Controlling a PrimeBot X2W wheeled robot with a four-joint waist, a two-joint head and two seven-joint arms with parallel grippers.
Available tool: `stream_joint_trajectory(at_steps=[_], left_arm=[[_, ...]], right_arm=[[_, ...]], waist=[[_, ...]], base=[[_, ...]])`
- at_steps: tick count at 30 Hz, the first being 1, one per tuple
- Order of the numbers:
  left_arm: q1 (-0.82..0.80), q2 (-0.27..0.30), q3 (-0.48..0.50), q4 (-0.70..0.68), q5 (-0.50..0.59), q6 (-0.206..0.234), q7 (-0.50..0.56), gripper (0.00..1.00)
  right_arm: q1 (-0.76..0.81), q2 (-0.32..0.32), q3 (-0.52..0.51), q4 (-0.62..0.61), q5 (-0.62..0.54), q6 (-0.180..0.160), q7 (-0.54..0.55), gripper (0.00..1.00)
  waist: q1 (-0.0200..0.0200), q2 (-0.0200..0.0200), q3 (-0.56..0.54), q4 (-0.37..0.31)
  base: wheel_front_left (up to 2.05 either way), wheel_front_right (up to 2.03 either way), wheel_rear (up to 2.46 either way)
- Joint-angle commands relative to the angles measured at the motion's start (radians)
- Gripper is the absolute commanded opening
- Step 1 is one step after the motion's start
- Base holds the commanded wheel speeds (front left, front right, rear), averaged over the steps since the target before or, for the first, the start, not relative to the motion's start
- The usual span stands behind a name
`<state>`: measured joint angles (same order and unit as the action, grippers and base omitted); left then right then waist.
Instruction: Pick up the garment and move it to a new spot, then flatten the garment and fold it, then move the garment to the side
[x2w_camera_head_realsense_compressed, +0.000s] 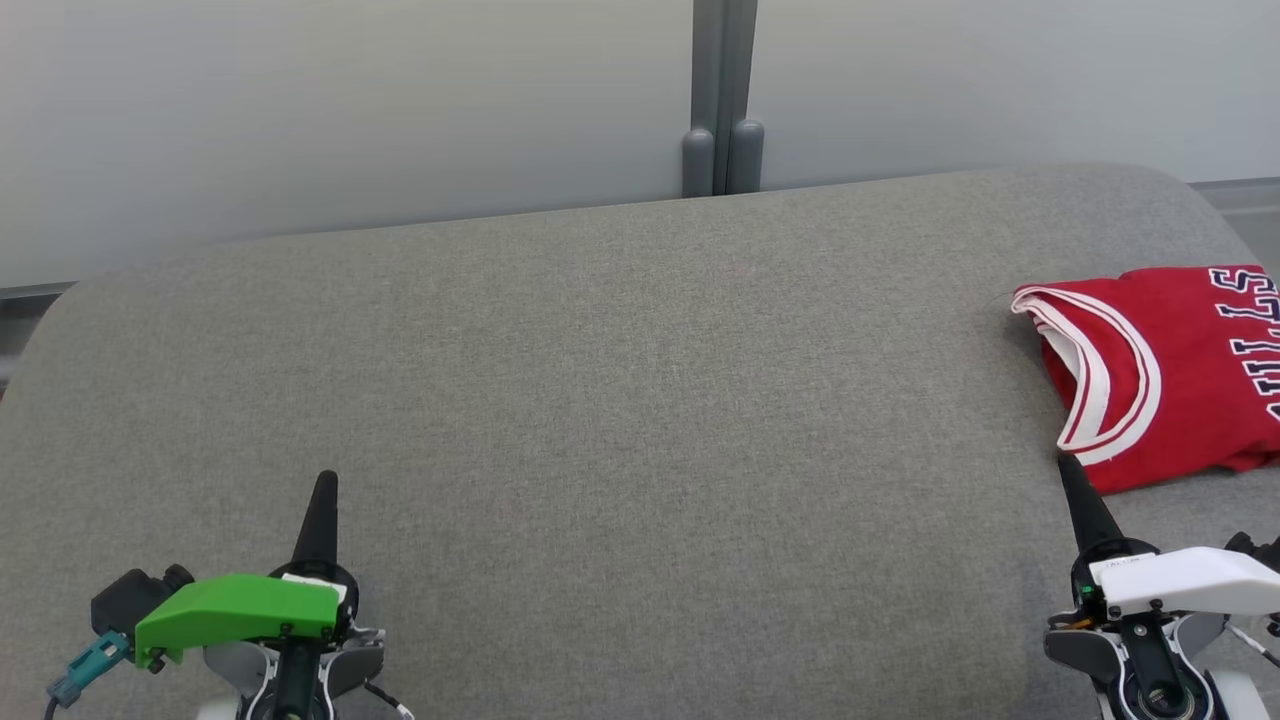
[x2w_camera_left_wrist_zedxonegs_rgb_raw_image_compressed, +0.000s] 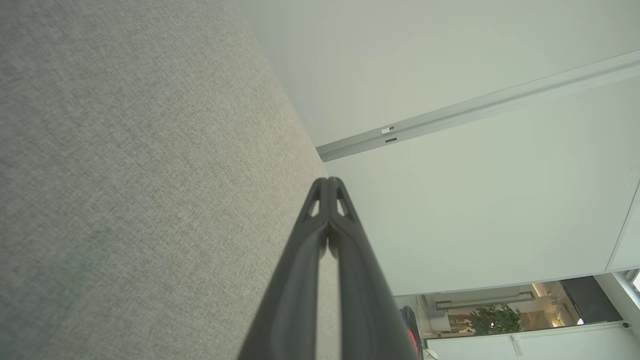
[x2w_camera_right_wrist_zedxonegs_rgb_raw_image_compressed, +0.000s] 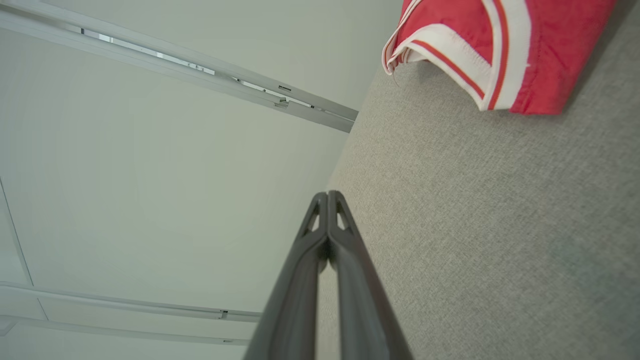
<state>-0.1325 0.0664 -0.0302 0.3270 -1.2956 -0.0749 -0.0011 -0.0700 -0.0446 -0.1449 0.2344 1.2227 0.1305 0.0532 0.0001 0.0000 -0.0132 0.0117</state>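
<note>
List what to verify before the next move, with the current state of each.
1. Left gripper shut and holding nothing: ok.
2. Right gripper shut and holding nothing: ok.
3. Right gripper apart from the red jersey: ok; in the right wrist view the cloth lies ahead of the fingertips with bare grey cushion between.
4. Jersey folded and lying at the cushion's right side: ok.
5. Fold lying flat: not ok, probably; the white-trimmed opening at its end gapes, with its layers lifted.
6. Whole jersey resting on the cushion: cannot tell; its right part is cut off by the edge of the head view.
</note>
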Motion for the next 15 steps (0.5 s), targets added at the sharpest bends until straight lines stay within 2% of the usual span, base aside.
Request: stream_joint_trajectory(at_steps=[1,15], left_arm=[[-0.026,-0.002,0.011,-0.006,-0.028,-0.010,0.008,0.00],[-0.039,-0.006,0.027,-0.003,-0.127,-0.026,0.034,0.00]], right_arm=[[-0.024,-0.006,-0.006,-0.003,0.033,0.000,0.010,0.00],[-0.027,-0.007,-0.023,0.001,0.147,0.000,0.036,0.00]], waist=[[-0.0001,0.0000,0.001,-0.001],[-0.0001,0.0000,0.006,-0.004]], base=[[0.00,0.00,0.00],[0.00,0.00,0.00]])
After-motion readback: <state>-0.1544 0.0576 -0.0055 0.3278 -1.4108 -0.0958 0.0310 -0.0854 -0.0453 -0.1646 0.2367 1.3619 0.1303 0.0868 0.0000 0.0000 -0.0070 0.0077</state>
